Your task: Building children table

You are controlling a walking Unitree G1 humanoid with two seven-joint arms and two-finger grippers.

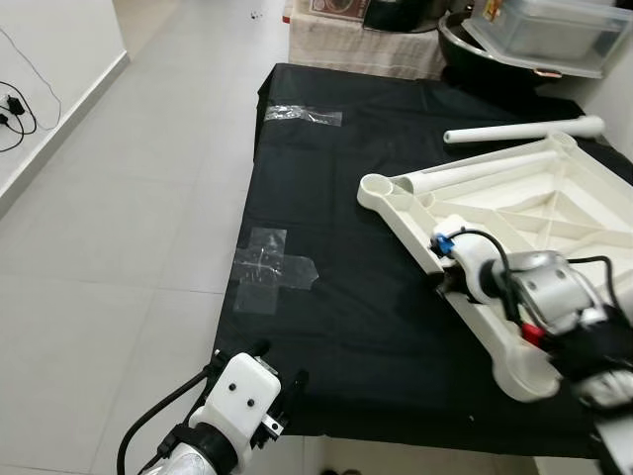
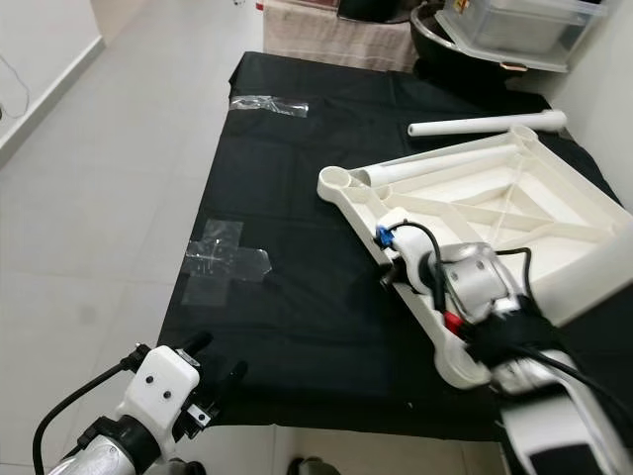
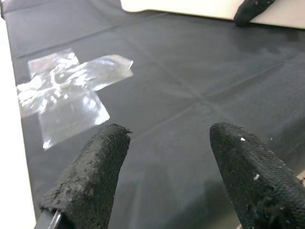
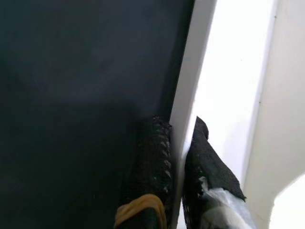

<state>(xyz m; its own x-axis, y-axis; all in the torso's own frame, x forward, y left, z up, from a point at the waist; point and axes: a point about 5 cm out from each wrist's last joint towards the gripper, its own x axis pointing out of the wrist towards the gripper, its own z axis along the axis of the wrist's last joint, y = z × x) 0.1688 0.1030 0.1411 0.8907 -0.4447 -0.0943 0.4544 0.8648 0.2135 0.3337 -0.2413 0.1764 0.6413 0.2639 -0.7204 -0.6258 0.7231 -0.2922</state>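
Observation:
A white plastic children's table top (image 1: 534,213) lies upside down on a black cloth (image 1: 336,198), with round leg sockets at its corners. One white leg tube (image 1: 475,173) lies along its far rim by a corner socket (image 1: 376,185). A second leg tube (image 1: 524,131) lies loose on the cloth beyond it. My right gripper (image 4: 178,126) is shut on the top's near rim (image 4: 186,86), one finger on each side; it also shows at the rim (image 1: 445,282). My left gripper (image 3: 169,133) is open and holds nothing, low over the cloth's near left corner (image 1: 282,364).
Two clear tape patches (image 1: 272,267) (image 1: 302,115) are stuck to the cloth. A clear plastic bin (image 1: 554,30) and a dark bowl (image 1: 475,49) stand at the far right. Tiled floor (image 1: 129,247) lies to the left, with cables (image 1: 15,109) by the wall.

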